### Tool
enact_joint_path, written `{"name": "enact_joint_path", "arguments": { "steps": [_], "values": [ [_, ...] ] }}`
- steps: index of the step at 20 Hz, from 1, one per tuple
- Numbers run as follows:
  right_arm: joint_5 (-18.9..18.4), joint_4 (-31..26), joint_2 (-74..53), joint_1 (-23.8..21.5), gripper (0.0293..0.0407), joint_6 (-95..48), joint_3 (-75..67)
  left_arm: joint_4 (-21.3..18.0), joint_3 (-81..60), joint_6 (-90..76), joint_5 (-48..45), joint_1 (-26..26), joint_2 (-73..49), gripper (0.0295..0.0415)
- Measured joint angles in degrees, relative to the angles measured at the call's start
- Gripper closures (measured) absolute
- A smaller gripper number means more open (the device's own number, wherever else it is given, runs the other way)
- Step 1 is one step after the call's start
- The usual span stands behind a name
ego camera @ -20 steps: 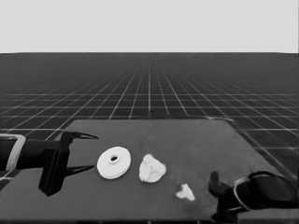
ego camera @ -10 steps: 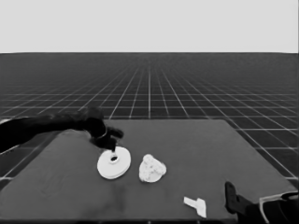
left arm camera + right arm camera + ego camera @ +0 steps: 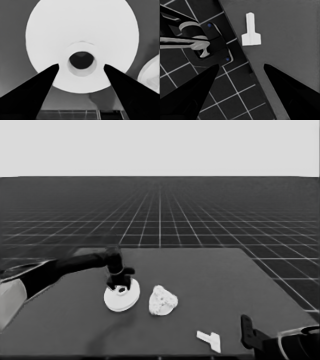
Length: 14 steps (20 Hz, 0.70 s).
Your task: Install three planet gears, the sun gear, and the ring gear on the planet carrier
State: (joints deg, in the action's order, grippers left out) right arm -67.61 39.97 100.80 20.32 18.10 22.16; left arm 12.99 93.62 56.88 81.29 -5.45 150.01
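The larger round part [image 3: 120,304] lies flat on the left half of the table [image 3: 215,275], its raised hub and dark centre hole facing up. Your left gripper [image 3: 120,287] hangs directly over it. In the left wrist view its two fingers are spread, one on each side of the hub and clear of it, so the claw is released and grips nothing. That straddle looks like a line-up for a pick at the hub. Just beside the part sits a lumpy white cluster [image 3: 162,300], probably the smaller round part with gears on it, though you cannot count the gears. If so, the larger part goes there next. Nearer the front edge lies the thin white piece [image 3: 210,340], and your right gripper [image 3: 241,65] waits at the table's front right corner, fingers apart and empty.
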Motion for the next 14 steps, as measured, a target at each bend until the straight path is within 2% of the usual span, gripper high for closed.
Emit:
{"name": "enact_joint_path", "arguments": {
  "steps": [6, 7, 14],
  "values": [
    [0.0, 0.0, 0.0, 0.0, 0.0315, 0.0, 0.0, 0.78, 1.43, -0.59, -0.87, -1.08, 0.56, 0.0326],
    [0.0, 0.0, 0.0, 0.0, 0.0315, 0.0, 0.0, 0.79, 1.45, -0.6, -0.89, -1.09, 0.57, 0.0361],
    [0.0, 0.0, 0.0, 0.0, 0.0315, 0.0, 0.0, 0.79, 1.48, -0.61, -0.9, -1.09, 0.59, 0.0362]
  ]
}}
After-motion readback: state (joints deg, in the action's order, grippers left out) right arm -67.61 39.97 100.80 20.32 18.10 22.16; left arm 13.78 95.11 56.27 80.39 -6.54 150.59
